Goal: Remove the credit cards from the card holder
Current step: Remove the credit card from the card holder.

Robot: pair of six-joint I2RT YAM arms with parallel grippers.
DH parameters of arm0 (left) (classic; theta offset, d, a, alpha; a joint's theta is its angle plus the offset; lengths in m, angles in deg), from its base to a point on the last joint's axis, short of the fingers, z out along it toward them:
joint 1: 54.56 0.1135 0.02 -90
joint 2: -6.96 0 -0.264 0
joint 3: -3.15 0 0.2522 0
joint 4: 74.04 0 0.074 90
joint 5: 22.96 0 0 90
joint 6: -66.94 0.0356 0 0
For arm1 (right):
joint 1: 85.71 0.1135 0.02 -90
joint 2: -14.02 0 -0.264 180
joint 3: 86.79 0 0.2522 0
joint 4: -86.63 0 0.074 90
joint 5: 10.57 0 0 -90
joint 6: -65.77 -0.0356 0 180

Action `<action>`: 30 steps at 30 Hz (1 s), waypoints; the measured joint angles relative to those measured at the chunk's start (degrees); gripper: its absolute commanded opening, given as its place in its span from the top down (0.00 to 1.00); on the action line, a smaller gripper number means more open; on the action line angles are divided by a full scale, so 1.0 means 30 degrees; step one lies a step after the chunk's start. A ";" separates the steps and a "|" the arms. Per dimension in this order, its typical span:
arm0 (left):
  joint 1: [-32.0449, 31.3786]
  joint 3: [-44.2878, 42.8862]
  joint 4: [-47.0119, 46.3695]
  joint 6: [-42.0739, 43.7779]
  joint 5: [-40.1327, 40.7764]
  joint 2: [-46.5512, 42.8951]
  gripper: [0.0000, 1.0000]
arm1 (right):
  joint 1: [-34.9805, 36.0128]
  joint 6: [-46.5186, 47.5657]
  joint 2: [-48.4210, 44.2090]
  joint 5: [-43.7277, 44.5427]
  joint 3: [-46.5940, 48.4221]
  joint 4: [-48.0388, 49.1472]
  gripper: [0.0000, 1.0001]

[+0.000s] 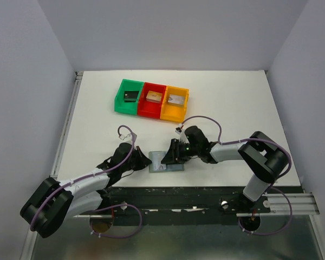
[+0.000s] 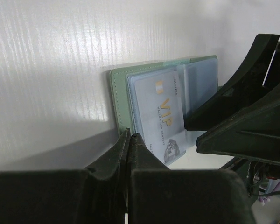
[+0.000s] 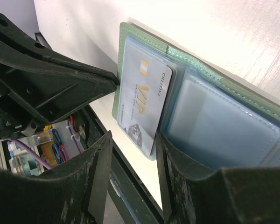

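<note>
L fingers (image 2: 129, 137) clenched, tip-down on card holder (image 2: 115, 95) edge; R fingers (image 1: 168, 158) apart astride credit card (image 3: 142, 100).

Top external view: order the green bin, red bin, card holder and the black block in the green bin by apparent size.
1. green bin and red bin: alike, no ranking.
2. card holder, partly hidden, so unsure.
3. black block, clearly smallest.

Bright light, soft shadows, fgd blur
</note>
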 measured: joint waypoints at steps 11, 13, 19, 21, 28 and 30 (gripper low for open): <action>0.0000 0.0299 -0.0488 -0.0015 0.0051 0.0517 0.95 | 0.0000 -0.0306 0.0160 0.0015 0.0036 0.0029 0.50; 0.0007 0.0379 -0.0656 -0.0073 0.0051 0.0539 0.95 | 0.0000 -0.0335 0.0211 0.0022 0.0073 0.0022 0.50; 0.0007 0.0517 -0.0940 -0.0146 0.0051 0.0539 0.95 | 0.0000 -0.0335 0.0226 0.0073 0.0117 0.0015 0.50; 0.0007 0.0525 -0.0940 -0.0153 0.0051 0.0539 0.95 | 0.0000 -0.0335 0.0255 0.0073 0.0131 0.0007 0.50; 0.0007 0.0532 -0.0947 -0.0168 0.0066 0.0532 0.95 | 0.0000 -0.0160 0.0262 0.0546 0.0459 -0.0903 0.49; 0.0007 0.0546 -0.0947 -0.0168 0.0073 0.0517 0.95 | 0.0000 -0.0095 0.0248 0.0648 0.0481 -0.0976 0.49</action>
